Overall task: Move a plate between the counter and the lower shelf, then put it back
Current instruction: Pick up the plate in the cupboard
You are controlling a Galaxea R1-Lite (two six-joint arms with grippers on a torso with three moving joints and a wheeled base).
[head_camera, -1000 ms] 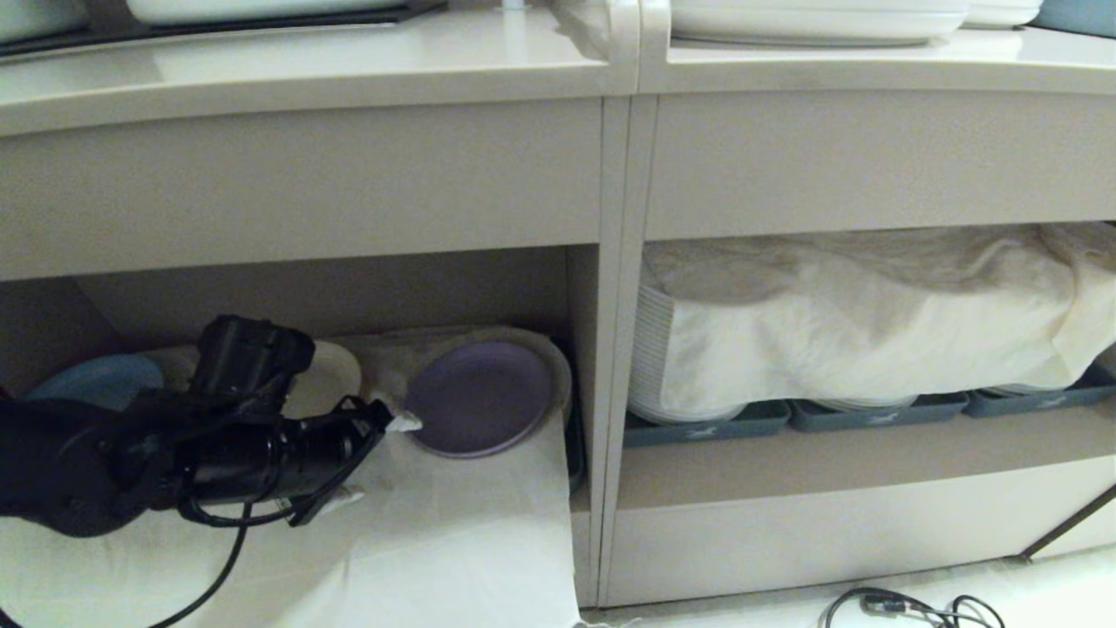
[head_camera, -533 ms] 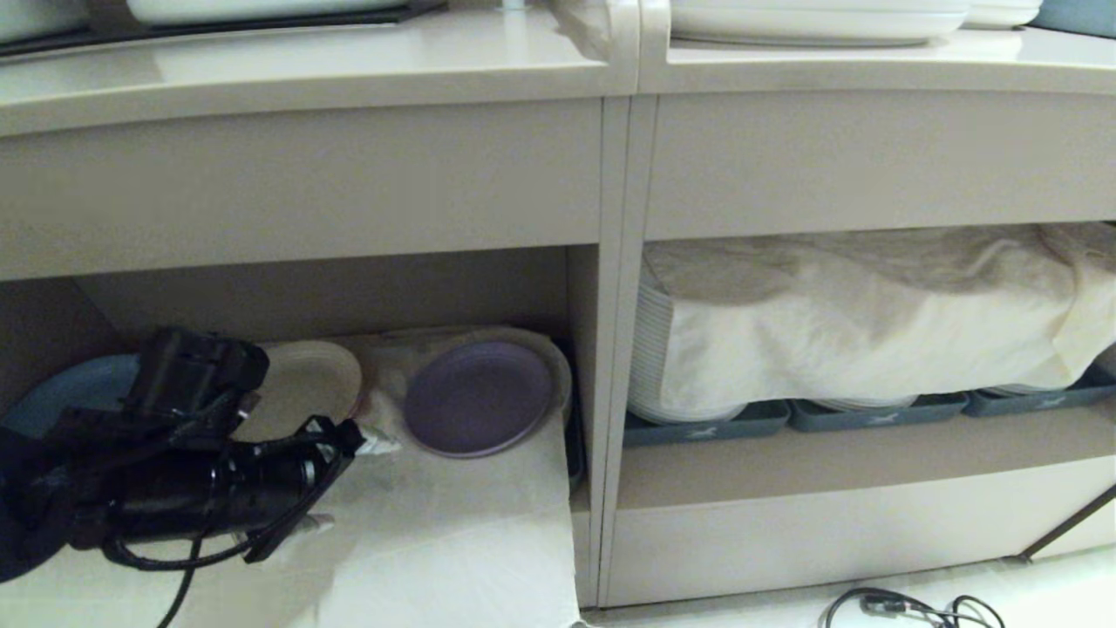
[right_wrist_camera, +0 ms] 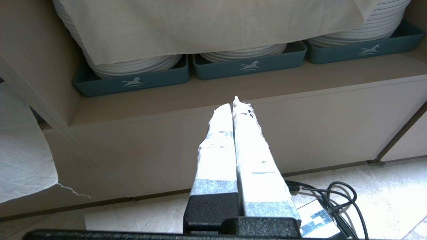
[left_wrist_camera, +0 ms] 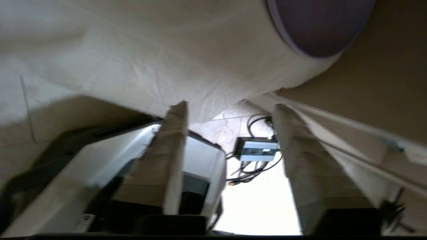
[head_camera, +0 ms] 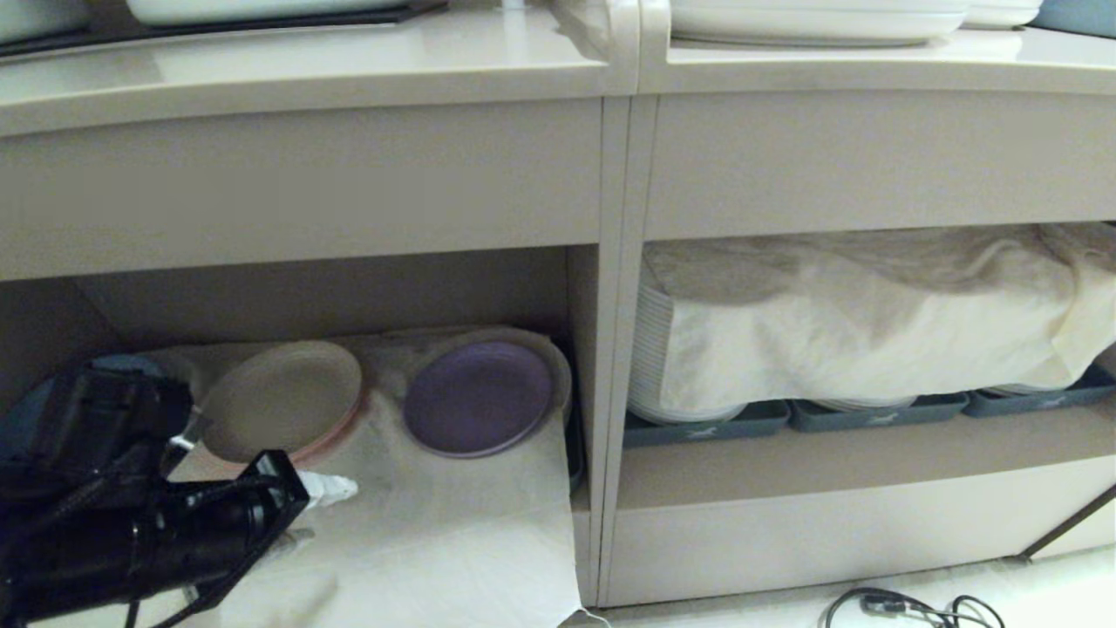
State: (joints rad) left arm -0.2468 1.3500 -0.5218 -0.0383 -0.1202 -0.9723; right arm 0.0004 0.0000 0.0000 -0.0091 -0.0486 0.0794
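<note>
The lilac plate (head_camera: pixel 478 397) lies flat on the wrinkled white cloth of the lower shelf (head_camera: pixel 436 523), at the right end of that compartment; its rim also shows in the left wrist view (left_wrist_camera: pixel 320 26). My left gripper (head_camera: pixel 314 513) is low and to the left of the plate, well clear of it, over the cloth's front drape. In the left wrist view the left gripper (left_wrist_camera: pixel 230 107) is open with nothing between its taped fingers. The counter (head_camera: pixel 349 61) runs above. My right gripper (right_wrist_camera: pixel 235 101) is shut and empty, parked low in front of the right-hand cabinet.
A pink-rimmed beige plate (head_camera: pixel 283 399) lies left of the lilac one, with a blue plate (head_camera: pixel 17 419) mostly hidden behind my left arm. The right compartment holds grey-blue trays (head_camera: pixel 697 427) of white plates under a cloth (head_camera: pixel 872 323). Cables (head_camera: pixel 907 606) lie on the floor.
My left arm has drawn back down and to the left, away from the lilac plate, uncovering the beige plate. The lilac plate has stayed where it was.
</note>
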